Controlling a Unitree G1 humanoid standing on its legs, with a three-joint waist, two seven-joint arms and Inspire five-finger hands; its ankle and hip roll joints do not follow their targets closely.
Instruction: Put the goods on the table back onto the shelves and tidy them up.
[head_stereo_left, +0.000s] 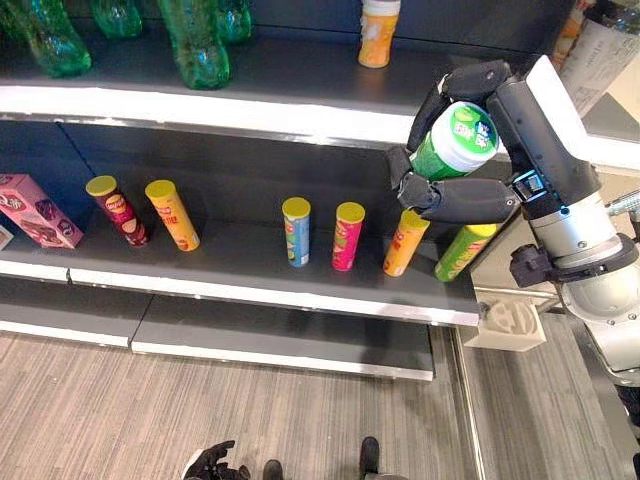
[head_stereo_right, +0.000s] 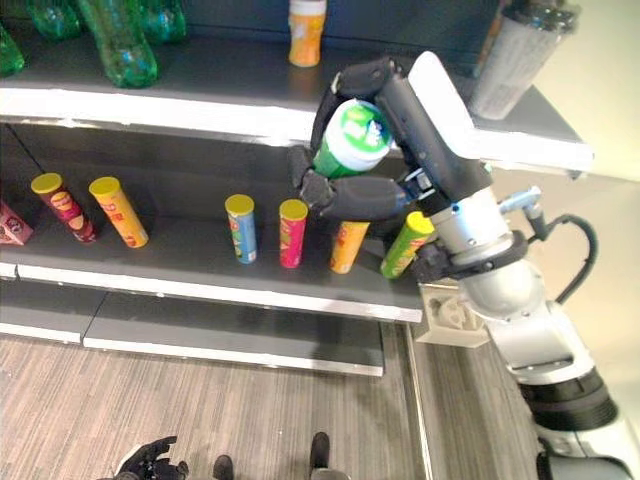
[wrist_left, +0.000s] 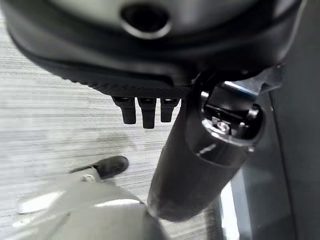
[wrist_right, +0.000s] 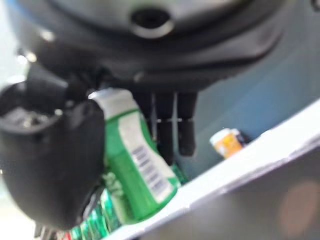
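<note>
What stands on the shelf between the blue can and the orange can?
One pink can stands between the blue can and the orange can, seen in both eye views.

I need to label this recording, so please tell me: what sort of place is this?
Probably a shop aisle or a mock shop: long shelves carry upright snack cans and green bottles, and the right robot hand holds a green can.

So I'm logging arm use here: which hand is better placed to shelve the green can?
The right hand. Its fingers are curled round the green can, held up at the front edge of the top shelf. The left hand hangs low over the floor, holding nothing.
</note>
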